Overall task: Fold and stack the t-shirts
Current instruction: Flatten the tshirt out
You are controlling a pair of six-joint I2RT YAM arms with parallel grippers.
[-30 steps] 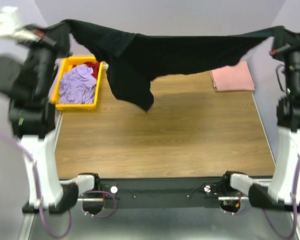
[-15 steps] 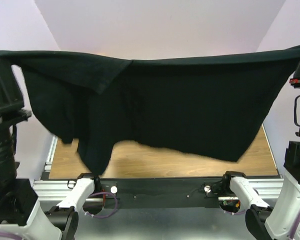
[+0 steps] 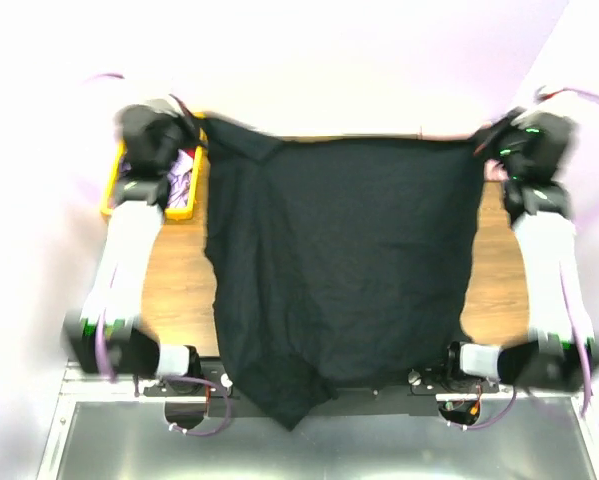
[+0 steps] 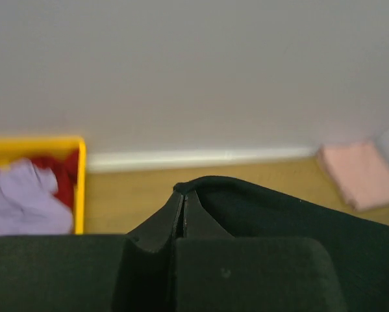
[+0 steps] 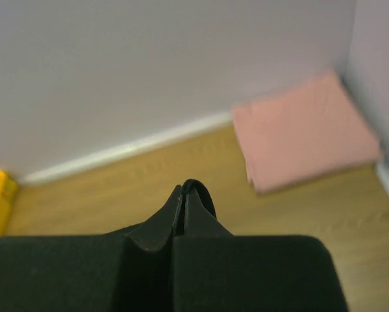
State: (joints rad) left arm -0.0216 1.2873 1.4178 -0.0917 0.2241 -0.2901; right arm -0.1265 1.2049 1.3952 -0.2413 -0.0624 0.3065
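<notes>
Now, one yellow bin (image 4: 81,175) sits at the far left corner of the desk (image 3: 179,290). It holds two pieces: one lavender garment (image 4: 22,205) and one red garment (image 4: 59,170) (the red lies mostly behind the lavender). Just right of the bin, the left tool (image 4: 183,203) is clamped shut on one far corner of the single black t-shirt (image 3: 339,270). That shirt is held up in the air over the middle of the desk, a flap of it folded over near the left tool, and its near end reaches past the desk's near edge. The right tool (image 5: 183,198) is pinched closed on the shirt's other far corner. Beyond it, in the far right corner, one salmon-pink t-shirt (image 5: 304,130) lies folded flat as a rectangle.
</notes>
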